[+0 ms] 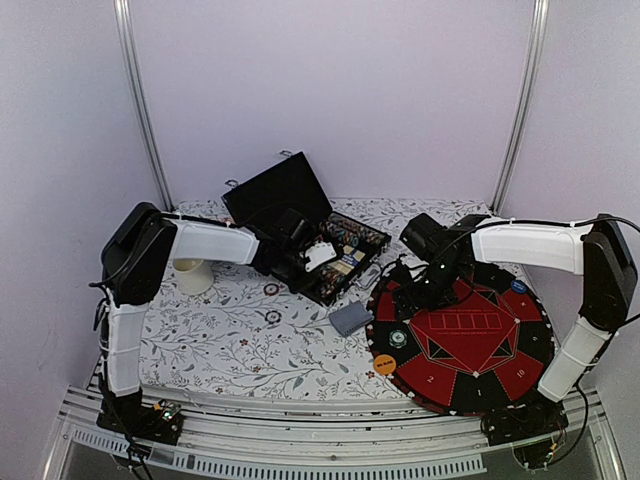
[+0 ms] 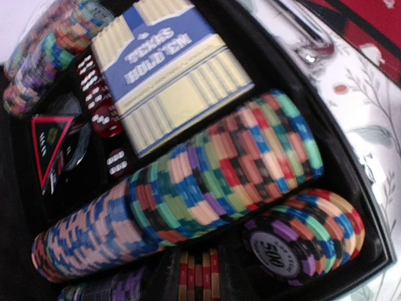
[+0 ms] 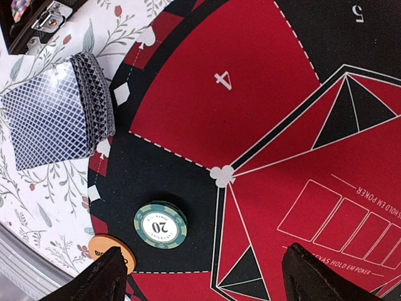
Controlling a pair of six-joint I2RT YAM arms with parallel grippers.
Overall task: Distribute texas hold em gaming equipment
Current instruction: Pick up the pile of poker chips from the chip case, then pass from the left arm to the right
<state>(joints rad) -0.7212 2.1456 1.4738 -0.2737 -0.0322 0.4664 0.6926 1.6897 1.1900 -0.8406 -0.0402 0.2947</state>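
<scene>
I see the poker chips racked in the case beside a box reading "TEXAS HOLD 'EM", a chip marked 20 on the mat lettered "TEXAS HOLD EM POKER" below my wide, empty right fingers, and my left fingers nearly closed over the case.

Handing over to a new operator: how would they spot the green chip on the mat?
Start at the round red-and-black poker mat by the right arm. In the black sector at its left edge, near the blue-backed card deck, lies the green chip. Unlike the orange disc beside it, its white centre reads 20.
</scene>
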